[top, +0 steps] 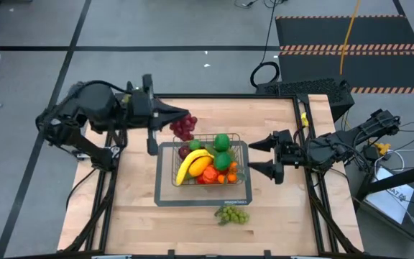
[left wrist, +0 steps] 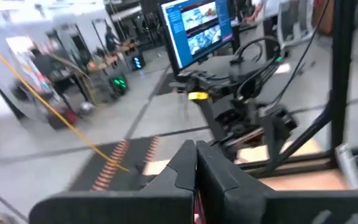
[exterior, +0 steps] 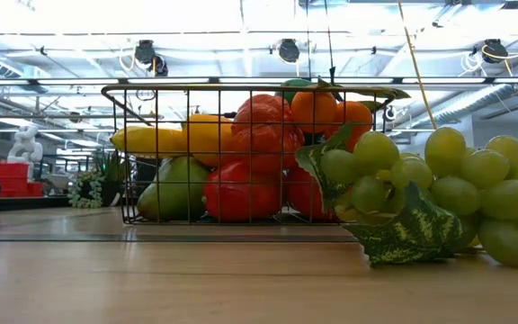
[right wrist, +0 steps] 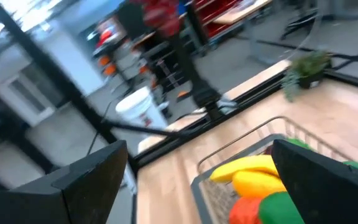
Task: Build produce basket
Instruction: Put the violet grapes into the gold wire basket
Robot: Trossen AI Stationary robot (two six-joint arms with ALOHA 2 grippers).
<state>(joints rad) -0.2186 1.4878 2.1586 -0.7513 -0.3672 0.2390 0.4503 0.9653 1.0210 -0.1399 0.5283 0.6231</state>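
Produce fills the low silvery wire-mesh basket [top: 166, 171], which sits on its dark grey flat base near the middle of the pale wooden tabletop [top: 135, 223]. From above, one yellow plastic banana [top: 192, 162] lies at a slant across the basket, two green balls [top: 222, 142] sit beside it toward the far wall, one red fruit [top: 210, 175] and a few small orange pieces [top: 230, 173] crowd the near right corner, and one dark red piece [top: 184, 152] shows by the banana's far end. The level view adds a green pear [exterior: 176, 200] low against the mesh and two oranges [exterior: 315, 110] on top of the heap; exact totals inside cannot be told because the pieces overlap.

Two bunches of grapes are outside the basket. One purple bunch [top: 184, 127] hangs at the tip of the left pincer [top: 186, 116], just beyond the basket's far left corner; the pincer is fully closed and appears to have hold of the bunch. One green bunch [top: 231, 214] with a dark green leaf lies on the tabletop just in front of the base, and in the level view it blocks the basket's right end.

The right pincer [top: 256, 156] hovers just right of the basket, jaws spread wide and holding nothing. A large black box with a mesh face lies beyond the tabletop's far right corner.
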